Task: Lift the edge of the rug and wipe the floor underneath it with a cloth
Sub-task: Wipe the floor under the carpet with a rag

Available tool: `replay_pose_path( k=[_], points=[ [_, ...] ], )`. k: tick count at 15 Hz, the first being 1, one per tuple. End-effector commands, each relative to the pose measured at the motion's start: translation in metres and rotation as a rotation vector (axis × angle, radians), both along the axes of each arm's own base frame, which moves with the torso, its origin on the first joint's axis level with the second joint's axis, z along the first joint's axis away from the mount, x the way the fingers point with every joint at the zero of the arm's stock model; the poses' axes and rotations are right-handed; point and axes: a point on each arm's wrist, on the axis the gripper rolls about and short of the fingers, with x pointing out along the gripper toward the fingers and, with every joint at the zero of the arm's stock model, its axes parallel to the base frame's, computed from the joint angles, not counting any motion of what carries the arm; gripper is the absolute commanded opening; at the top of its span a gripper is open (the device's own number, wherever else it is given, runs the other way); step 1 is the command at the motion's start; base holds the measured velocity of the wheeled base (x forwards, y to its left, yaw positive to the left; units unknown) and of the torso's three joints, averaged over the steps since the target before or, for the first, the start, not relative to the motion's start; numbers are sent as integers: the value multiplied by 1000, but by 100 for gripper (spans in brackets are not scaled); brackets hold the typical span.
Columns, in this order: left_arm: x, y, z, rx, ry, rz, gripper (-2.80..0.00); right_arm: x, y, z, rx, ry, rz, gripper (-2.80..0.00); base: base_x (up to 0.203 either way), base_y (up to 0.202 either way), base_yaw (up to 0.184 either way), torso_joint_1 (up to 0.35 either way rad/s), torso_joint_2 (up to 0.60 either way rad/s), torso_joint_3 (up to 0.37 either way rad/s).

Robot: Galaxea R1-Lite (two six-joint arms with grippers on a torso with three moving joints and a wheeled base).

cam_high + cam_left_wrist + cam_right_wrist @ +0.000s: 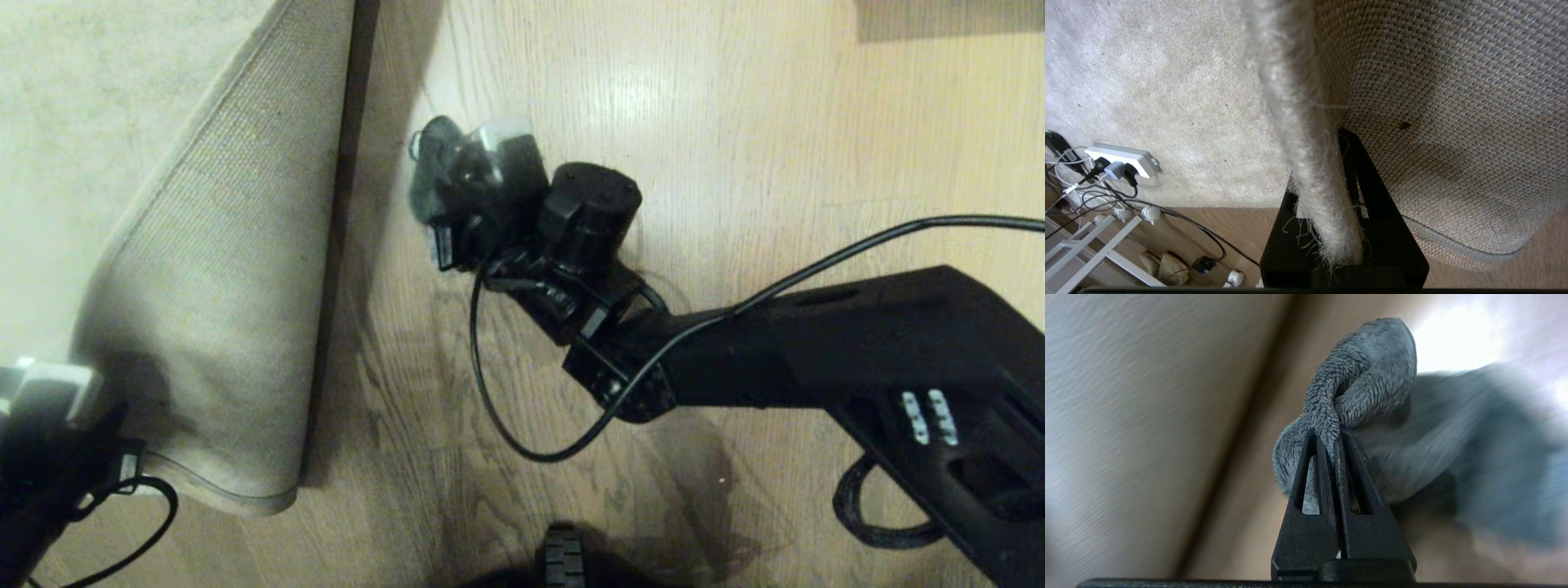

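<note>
In the head view the rug edge [237, 494] is folded back, its coarse tan woven backing [229, 269] facing up across the nine o'clock side, with a dark shadow line along the fold. The left gripper [49, 408] sits at about eight o'clock, its fingers clamped tight on the rug edge [1310, 134]; the left wrist view shows the fuzzy border pinched between the black fingers [1372, 196] and the backing curving beside them. The right gripper [445, 204] reaches in from four o'clock to just above centre, closed firmly on the cloth [429, 175], a grey-teal fluffy wad [1355, 384] nipped between its fingers [1306, 477]. The cloth is low over the bare floor [735, 163], just beside the fold at eleven o'clock of centre; contact with the planks cannot be told. A white power strip [1122, 157] with plugs lies on the pale pile.
</note>
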Motion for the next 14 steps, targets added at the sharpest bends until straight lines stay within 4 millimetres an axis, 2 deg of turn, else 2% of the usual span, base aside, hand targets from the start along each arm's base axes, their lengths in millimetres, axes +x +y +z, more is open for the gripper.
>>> replay_pose_path(
  k=[1,5,7,10,14],
  points=[
    [1,0,3,15,-30,0,-280,-33,16,-27,-44,47,46,-280,0,0,0,0,0,0],
    [1,0,3,15,-30,0,-280,-77,35,-94,-111,113,92,-280,0,0,0,0,0,0],
    [1,0,3,15,-30,0,-280,-83,43,-118,-121,135,91,-280,0,0,0,0,0,0],
    [1,0,3,15,-30,0,-280,-71,50,-132,-115,138,68,-280,0,0,0,0,0,0],
    [1,0,3,14,-29,0,-280,-30,54,-125,-27,89,1,-280,0,0,0,0,0,0]
  ],
)
